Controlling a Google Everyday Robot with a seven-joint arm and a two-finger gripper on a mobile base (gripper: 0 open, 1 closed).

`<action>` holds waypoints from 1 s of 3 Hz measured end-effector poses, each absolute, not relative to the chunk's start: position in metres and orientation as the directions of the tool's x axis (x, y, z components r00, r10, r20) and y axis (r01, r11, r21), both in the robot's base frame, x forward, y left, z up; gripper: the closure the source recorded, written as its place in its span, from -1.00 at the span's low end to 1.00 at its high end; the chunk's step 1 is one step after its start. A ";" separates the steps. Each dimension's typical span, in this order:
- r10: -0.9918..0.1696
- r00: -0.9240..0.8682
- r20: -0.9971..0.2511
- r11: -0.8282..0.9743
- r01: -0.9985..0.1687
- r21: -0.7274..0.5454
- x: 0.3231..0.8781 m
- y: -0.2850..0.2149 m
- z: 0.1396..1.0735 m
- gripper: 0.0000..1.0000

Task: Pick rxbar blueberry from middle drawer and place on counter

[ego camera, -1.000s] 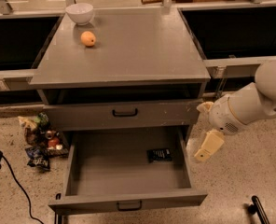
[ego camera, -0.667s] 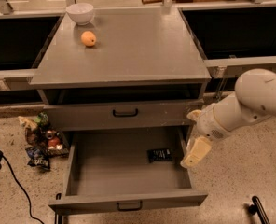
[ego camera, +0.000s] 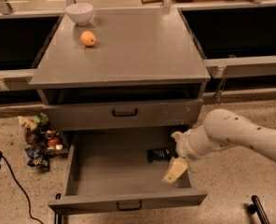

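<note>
Fingers (ego camera: 175,171) of the gripper (ego camera: 175,154) are standing spread apart, holding nothing, and hovering at lower right of frame over the right side of the open middle drawer (ego camera: 114,174). The rxbar blueberry (ego camera: 159,154) is lying on the drawer floor just left of them, its long axis running left-right, so its near end is pointing into the gap.

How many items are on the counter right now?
2: a white bowl at the back-left corner, an orange just in front. The end effector is over the middle drawer's right side.
</note>
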State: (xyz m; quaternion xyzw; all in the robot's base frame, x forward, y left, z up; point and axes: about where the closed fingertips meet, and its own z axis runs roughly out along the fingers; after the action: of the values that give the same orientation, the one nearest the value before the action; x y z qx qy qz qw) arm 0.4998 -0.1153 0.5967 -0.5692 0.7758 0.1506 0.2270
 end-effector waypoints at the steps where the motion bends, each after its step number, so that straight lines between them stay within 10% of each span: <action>1: -0.752 -0.268 -0.602 0.347 -0.938 -0.016 0.518 -0.113 0.555 -1.00; 3: -0.692 -0.314 -0.650 0.369 -0.928 0.055 0.538 -0.108 0.504 -1.00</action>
State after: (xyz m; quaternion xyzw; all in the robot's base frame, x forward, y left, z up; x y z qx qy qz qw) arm 0.5378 -0.1079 0.5044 -0.5184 0.7811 0.2160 0.2728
